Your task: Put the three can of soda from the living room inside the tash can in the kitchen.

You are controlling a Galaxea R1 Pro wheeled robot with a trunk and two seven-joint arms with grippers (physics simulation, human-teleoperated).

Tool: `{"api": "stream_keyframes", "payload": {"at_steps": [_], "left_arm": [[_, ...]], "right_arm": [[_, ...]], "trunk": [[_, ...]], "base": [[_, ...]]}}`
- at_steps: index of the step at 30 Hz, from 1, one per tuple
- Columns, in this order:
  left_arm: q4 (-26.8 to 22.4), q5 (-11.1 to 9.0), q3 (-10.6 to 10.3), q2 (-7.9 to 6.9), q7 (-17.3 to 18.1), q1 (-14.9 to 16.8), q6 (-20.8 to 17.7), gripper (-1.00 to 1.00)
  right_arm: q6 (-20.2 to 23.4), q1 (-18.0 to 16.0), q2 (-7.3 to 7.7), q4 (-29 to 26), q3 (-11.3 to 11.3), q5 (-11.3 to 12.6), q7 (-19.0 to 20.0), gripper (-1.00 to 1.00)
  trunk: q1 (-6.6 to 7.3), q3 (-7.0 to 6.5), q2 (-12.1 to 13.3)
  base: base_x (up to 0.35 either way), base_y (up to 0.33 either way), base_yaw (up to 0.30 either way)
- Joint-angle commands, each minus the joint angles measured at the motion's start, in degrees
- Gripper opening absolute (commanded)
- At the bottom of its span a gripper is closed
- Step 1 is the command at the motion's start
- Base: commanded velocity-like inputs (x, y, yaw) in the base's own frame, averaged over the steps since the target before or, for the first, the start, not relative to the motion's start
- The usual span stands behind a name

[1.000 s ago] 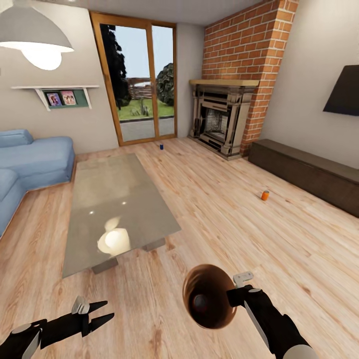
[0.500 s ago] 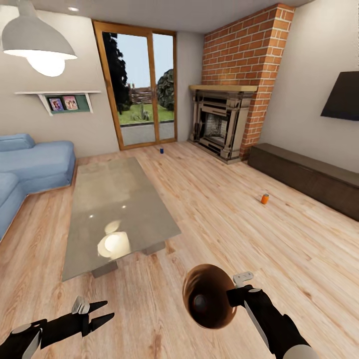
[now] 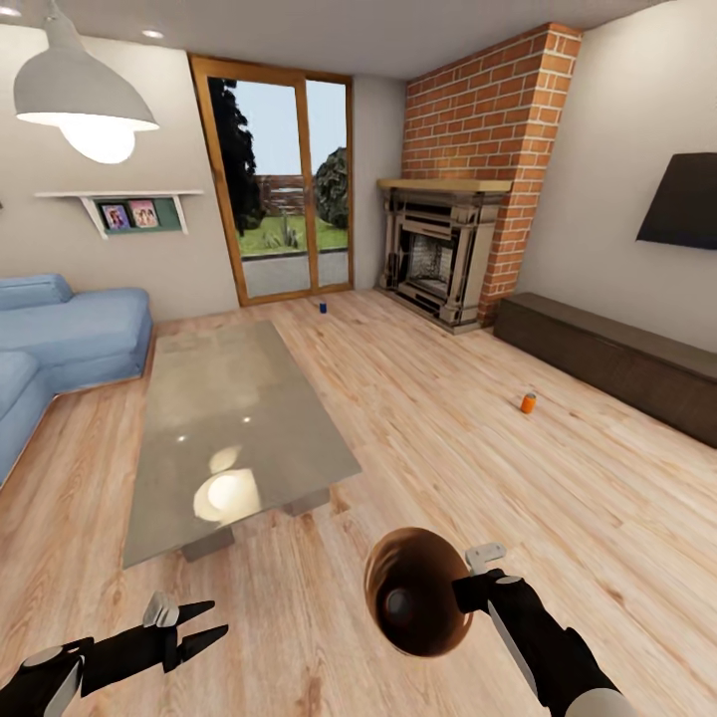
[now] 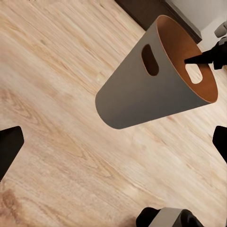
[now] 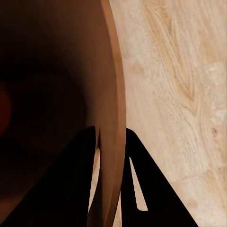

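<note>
The right gripper (image 3: 466, 590) was clamped on the tash can (image 3: 416, 592) rim at lower centre; light, stiff, likely slippery; left gripper (image 3: 204, 622) apart, empty; orange can (image 3: 528, 402) mid-right on the floor, blue can (image 3: 322, 307) farther, upper centre.

Bright lamp (image 3: 88, 100), table (image 3: 239, 428) glare, stretched edges
</note>
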State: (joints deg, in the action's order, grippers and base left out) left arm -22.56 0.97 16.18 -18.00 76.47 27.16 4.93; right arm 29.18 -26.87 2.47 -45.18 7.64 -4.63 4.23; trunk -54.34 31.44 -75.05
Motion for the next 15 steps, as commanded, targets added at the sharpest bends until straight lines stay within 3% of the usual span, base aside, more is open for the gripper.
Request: {"api": "stream_keyframes", "payload": {"at_steps": [1,9,15], "left_arm": [[0.0,0.0,0.0,0.02,0.0,0.0,0.0,1.0],[-0.02,0.0,0.0,-0.01,0.0,0.0,0.0,1.0],[-0.03,0.0,-0.01,0.01,0.0,0.0,-0.01,1.0]], "right_arm": [[0.0,-0.03,-0.01,-0.03,-0.02,0.24,0.24,-1.0],[0.0,-0.03,-0.01,-0.03,0.01,0.24,0.23,-1.0],[0.0,-0.03,-0.01,0.0,0.01,0.24,0.25,-1.0]], "trunk": [[0.0,-0.03,0.0],[0.0,-0.14,0.0],[0.0,-0.44,0.0]], "base": [[0.051,-0.083,0.0],[0.178,-0.19,-0.017],[0.24,-0.248,-0.142]]}}
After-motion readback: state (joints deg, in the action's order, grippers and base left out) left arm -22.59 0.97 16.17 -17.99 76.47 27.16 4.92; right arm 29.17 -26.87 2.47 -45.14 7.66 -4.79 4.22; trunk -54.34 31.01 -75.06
